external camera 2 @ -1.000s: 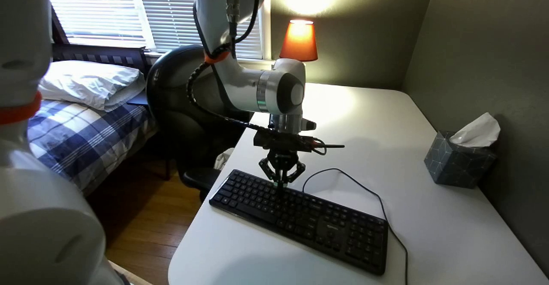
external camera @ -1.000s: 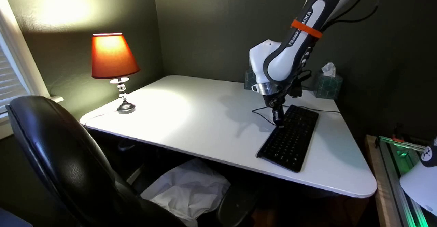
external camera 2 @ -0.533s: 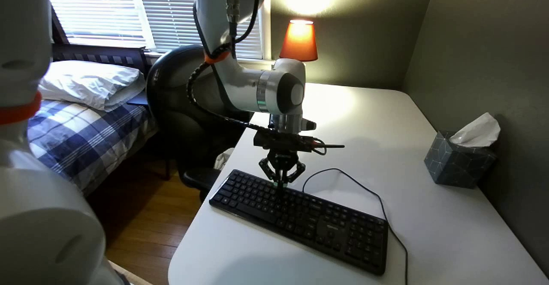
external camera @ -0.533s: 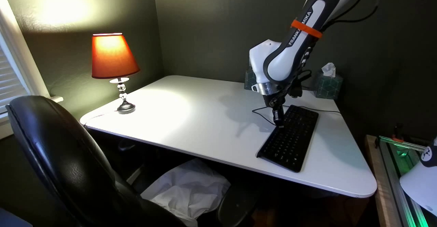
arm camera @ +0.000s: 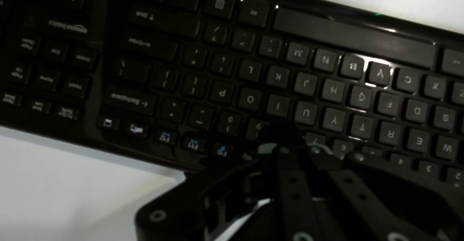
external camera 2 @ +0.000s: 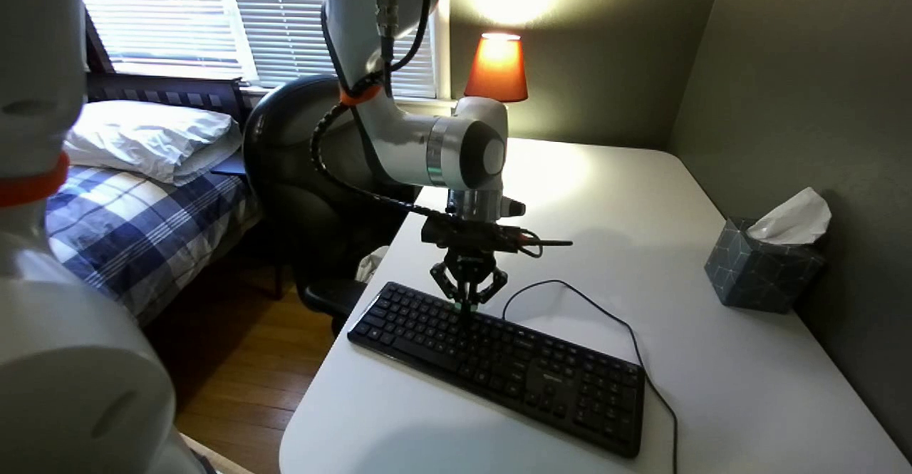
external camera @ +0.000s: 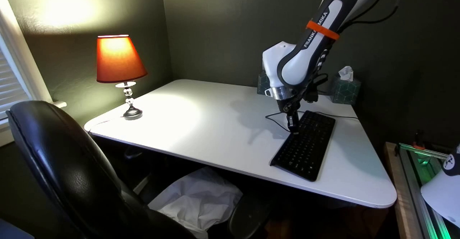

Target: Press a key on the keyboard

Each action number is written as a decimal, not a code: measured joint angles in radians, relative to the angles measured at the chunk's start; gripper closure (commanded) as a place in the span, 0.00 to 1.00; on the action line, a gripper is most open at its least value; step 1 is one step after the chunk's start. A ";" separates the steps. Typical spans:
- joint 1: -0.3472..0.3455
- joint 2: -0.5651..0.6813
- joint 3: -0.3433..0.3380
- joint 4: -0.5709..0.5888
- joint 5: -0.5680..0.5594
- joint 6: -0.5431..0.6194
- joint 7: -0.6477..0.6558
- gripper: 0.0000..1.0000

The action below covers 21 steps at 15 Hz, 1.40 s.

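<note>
The black keyboard (external camera: pixel 302 156) lies flat on the white table (external camera: pixel 215 113); it also shows in an exterior view (external camera 2: pixel 513 367) and fills much of the wrist view (arm camera: pixel 250 70), its letters upside down. My gripper (external camera 2: pixel 465 311) points down at a slant over the keyboard's back rows, near its middle. In the wrist view my gripper (arm camera: pixel 284 132) has its fingers together, with nothing seen between them. The dark fingertips cover part of the number row between the 9 and 7 keys, beside the I and U keys. They look to be at the key tops; contact is not clear.
The thin cable (external camera 2: pixel 630 328) curves on the table behind the keyboard. Tissue boxes (external camera: pixel 345 91) (external camera 2: pixel 762 267) stand near the wall. A red lamp (external camera: pixel 120 59) stands at the far end. A black chair (external camera: pixel 61 160) is by the table's edge.
</note>
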 measured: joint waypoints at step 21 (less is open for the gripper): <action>-0.013 -0.082 0.000 -0.027 0.008 0.000 0.000 0.00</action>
